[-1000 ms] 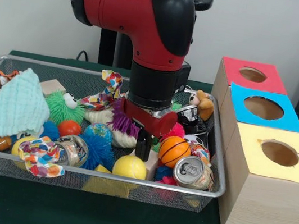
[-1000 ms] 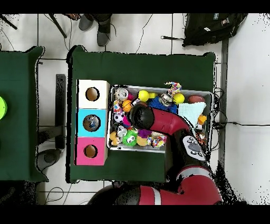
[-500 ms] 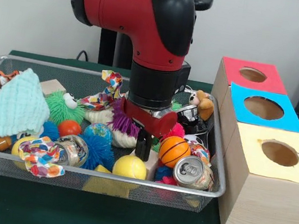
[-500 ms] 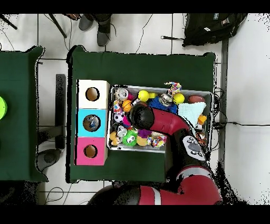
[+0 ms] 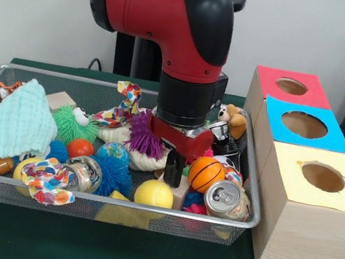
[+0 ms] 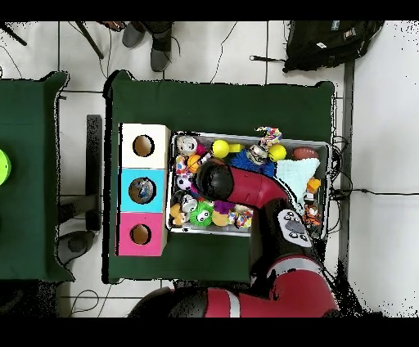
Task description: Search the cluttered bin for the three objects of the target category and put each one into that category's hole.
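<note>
Three boxes [image 5: 310,191] beside the end effector [image 5: 174,172], one wire bin [image 5: 244,223], perhaps two crushed cans [image 5: 227,200], two yellow balls [image 5: 154,193], one basketball [image 5: 205,174].

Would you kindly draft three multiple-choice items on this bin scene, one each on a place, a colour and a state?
1. Where is the crushed can?
A. In the wire bin's corner nearest the yellow-topped box
B. On top of the blue-topped box
C. On the green cloth outside the bin

2. What colour is the top of the middle box?
A. Red
B. Blue
C. Green

3. Where is the hand?
A. Raised clear above the bin
B. Over a box hole
C. Down among the toys in the bin

Key: 1 A, the can lies by the bin's front rim next to that box; 2 B, blue lies between the red and yellow tops; 3 C, it reaches down beside the small basketball.
</note>
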{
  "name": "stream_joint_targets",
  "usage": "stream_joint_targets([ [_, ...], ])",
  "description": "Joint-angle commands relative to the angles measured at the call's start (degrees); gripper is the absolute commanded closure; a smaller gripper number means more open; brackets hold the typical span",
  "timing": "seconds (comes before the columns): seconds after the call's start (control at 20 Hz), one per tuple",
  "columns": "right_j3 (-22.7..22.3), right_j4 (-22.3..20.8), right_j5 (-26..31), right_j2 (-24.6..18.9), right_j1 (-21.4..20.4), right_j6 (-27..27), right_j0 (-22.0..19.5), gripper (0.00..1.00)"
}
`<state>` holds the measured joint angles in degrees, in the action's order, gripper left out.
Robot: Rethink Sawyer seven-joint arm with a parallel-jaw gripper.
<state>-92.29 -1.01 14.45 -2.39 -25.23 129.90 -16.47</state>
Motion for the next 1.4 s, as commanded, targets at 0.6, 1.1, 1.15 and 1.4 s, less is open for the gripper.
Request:
stream_joint_targets([
  [0.6,-6.30,1.52,2.99,-6.27,1.70,5.54,1.81,1.00],
  [1.1,-7.96,2.03,6.31,-6.75,-0.76,4.56,1.09,1.00],
  [1.15,-8.04,1.97,6.37,-6.64,-0.85,4.42,0.99,1.00],
  [1.4,-9.41,1.90,5.85,-7.19,-1.16,4.23,0.69,1.00],
])
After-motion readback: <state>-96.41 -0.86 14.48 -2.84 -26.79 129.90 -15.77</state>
